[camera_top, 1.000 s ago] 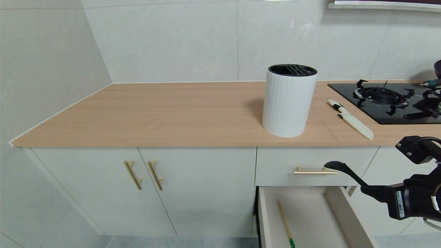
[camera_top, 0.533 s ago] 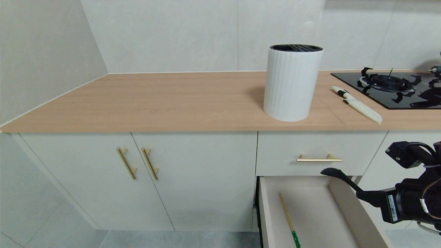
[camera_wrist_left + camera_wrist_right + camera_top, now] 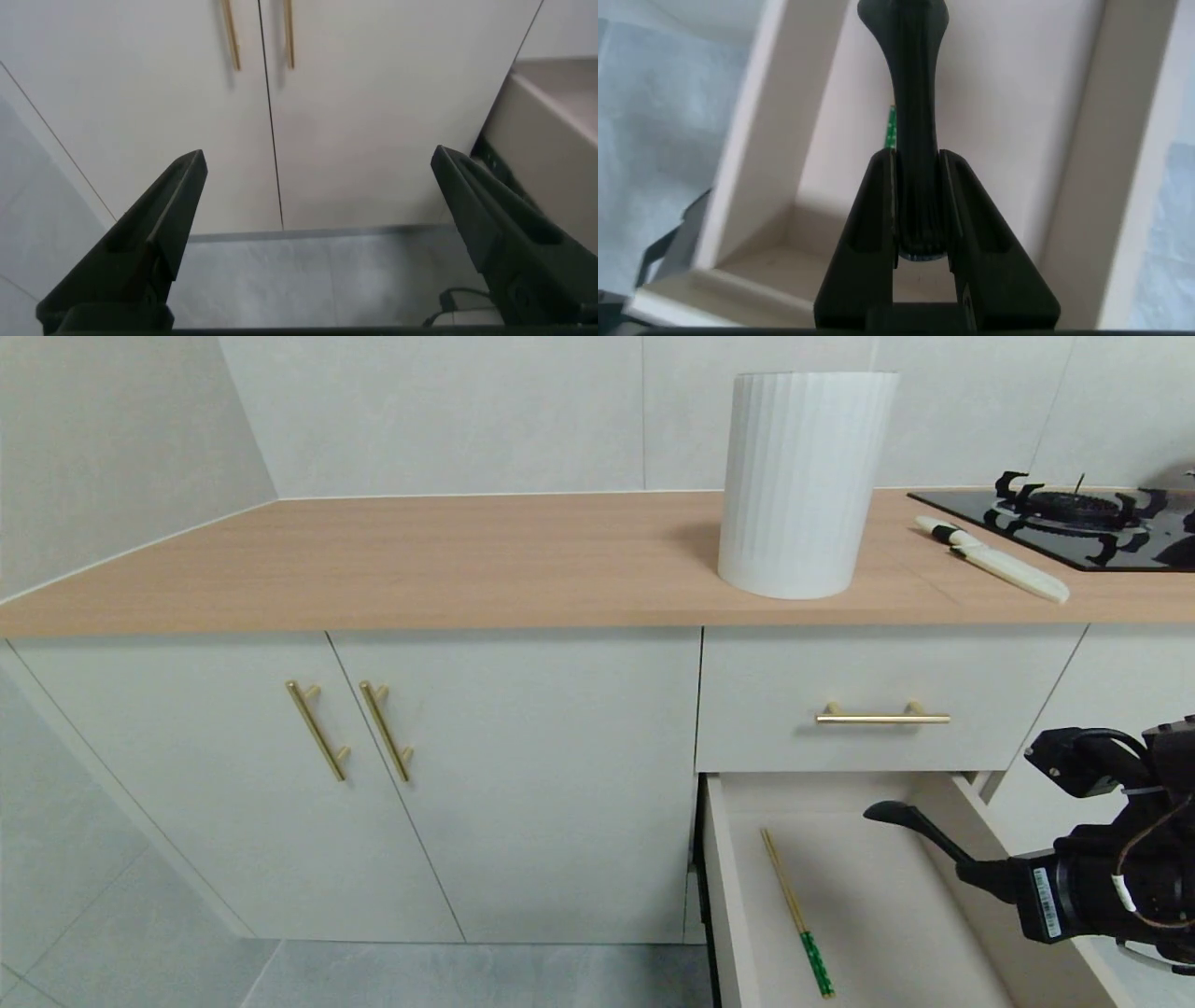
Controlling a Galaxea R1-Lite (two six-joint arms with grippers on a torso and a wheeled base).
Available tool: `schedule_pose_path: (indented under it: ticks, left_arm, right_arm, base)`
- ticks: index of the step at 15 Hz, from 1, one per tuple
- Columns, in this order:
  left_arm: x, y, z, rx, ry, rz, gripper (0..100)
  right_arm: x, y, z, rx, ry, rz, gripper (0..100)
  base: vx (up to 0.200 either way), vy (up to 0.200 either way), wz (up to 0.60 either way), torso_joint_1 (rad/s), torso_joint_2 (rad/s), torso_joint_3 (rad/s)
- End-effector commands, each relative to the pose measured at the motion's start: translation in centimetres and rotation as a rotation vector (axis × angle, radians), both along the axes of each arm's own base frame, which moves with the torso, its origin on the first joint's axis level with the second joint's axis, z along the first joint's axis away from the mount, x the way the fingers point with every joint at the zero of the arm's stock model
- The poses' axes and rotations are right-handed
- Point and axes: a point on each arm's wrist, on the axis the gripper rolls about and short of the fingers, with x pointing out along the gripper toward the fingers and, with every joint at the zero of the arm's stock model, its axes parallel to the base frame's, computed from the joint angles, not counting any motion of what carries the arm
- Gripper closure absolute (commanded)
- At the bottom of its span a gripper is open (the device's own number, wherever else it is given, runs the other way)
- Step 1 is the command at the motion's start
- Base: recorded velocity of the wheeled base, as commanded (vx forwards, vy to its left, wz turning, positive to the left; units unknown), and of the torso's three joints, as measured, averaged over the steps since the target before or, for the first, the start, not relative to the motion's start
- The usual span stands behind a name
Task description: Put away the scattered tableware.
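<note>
The right gripper (image 3: 917,173) is matte black and blocky; its wrist (image 3: 1111,887) carries a white label (image 3: 1047,902) and thin looping cables (image 3: 1146,814), perhaps tied in white. The left gripper (image 3: 318,187) has black wedge fingers (image 3: 149,243).

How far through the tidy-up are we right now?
Done: wooden chopsticks with green ends lie in the open white drawer. In hand: the right gripper holds a black spoon-like utensil over that drawer. Remaining: the cream knife on the wooden countertop beside the white ribbed holder.

Holder (image 3: 805,485) on counter (image 3: 420,560), knife (image 3: 994,560) between it and the hob (image 3: 1064,513); chopsticks (image 3: 795,915) lie in the open drawer (image 3: 726,887) beneath the counter
</note>
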Motion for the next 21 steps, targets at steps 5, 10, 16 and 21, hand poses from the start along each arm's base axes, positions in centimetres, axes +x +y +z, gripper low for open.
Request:
schedule_pose_path:
  ticks: [5, 10, 16, 21]
  left_arm:
    - [0.0, 0.0, 0.0, 0.000, 0.002, 0.000, 0]
    - [0.0, 0.0, 0.0, 0.000, 0.000, 0.000, 0]
    - [0.0, 0.0, 0.0, 0.000, 0.000, 0.000, 0]
    - [0.0, 0.0, 0.0, 0.000, 0.000, 0.000, 0]
  right_arm:
    - [0.2, 0.1, -0.4, -0.006, 0.021, 0.000, 100]
    - [0.5, 0.2, -0.9, -0.013, 0.041, 0.000, 100]
    - [4.4, 1.0, -5.0, -0.019, 0.151, -0.045, 100]
    - [8.3, 1.9, -12.1, -0.044, 0.213, -0.184, 100]
  base:
    - [0.000, 0.000, 0.00, -0.065, 0.21, 0.143]
    - [0.000, 0.000, 0.00, 0.000, 0.00, 0.000]
    - [0.000, 0.000, 0.00, 0.000, 0.00, 0.000]
    - [0.000, 0.000, 0.00, 0.000, 0.00, 0.000]
